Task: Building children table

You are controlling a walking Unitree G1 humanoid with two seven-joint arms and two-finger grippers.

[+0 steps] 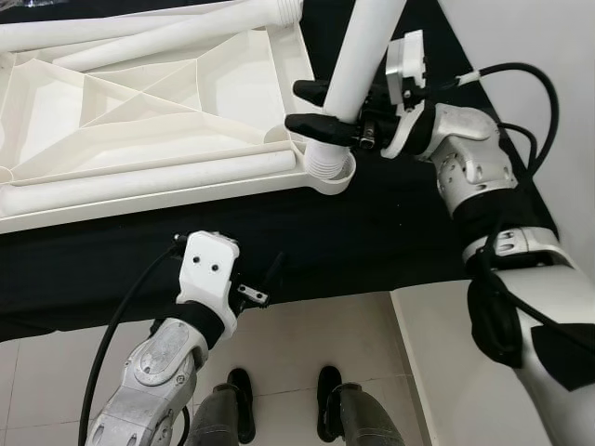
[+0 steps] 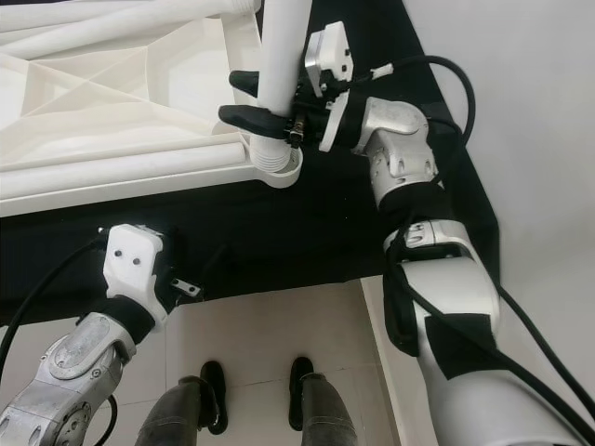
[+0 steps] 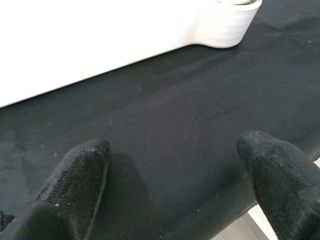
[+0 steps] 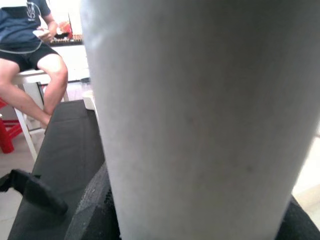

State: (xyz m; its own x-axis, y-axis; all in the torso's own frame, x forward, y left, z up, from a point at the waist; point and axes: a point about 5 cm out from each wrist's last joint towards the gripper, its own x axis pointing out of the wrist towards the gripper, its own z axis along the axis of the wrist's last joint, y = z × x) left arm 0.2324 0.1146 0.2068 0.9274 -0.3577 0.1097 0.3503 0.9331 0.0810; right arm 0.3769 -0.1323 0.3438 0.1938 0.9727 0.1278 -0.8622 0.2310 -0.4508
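My right end effector (image 1: 325,110) pinching table leg (image 1: 358,56), threaded end in corner socket (image 1: 332,172) of upturned table top (image 1: 139,111). Left end effector (image 3: 175,185) spread, idle. Other legs (image 1: 149,181) loose, unfitted.

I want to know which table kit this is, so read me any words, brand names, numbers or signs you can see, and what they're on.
No readable text.
White plastic table top: plain ribbed underside, no label.
White plastic table leg, held by the right gripper at the corner socket: unmarked.
Seated person's dark blue shirt: a pale chest print, too small and blurred to read.
Left gripper, over the black cloth: no markings.
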